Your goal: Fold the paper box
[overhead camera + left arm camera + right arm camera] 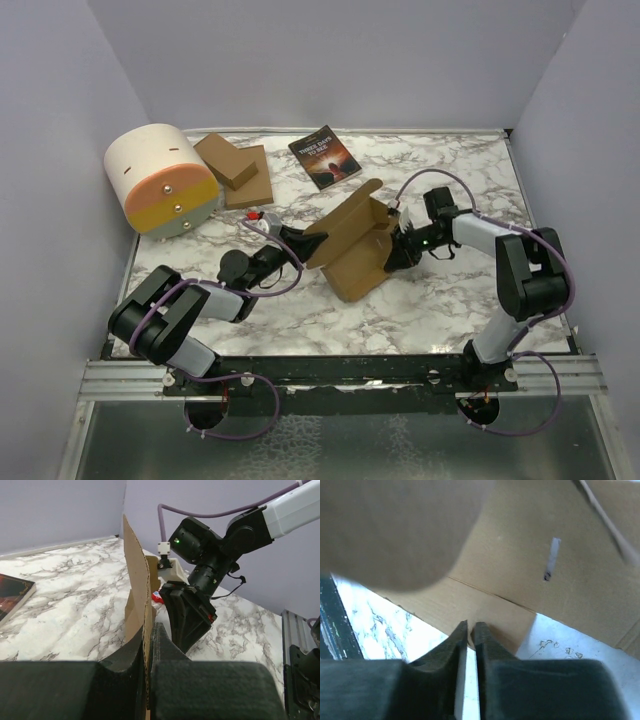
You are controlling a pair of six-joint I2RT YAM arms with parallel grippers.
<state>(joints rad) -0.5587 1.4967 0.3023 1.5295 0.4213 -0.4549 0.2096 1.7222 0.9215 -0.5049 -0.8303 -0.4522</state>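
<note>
The paper box [355, 245] is brown cardboard, half raised in the middle of the table with one flap sticking up. My left gripper [305, 243] is shut on its left wall. In the left wrist view that wall [136, 565] stands edge-on, pinched between my fingers [148, 630]. My right gripper [398, 250] is at the box's right side. In its own view the jaws [471, 625] stand almost together with a thin slit and nothing in it. Their tips rest against a low flap of the box [530, 555]. The right gripper [187, 615] also shows beyond the wall in the left wrist view.
A dark-covered book [324, 157] lies at the back of the marble table. A stack of flat cardboard pieces [235, 168] sits back left, beside a cream and orange rounded container [160, 180]. Purple walls close in three sides.
</note>
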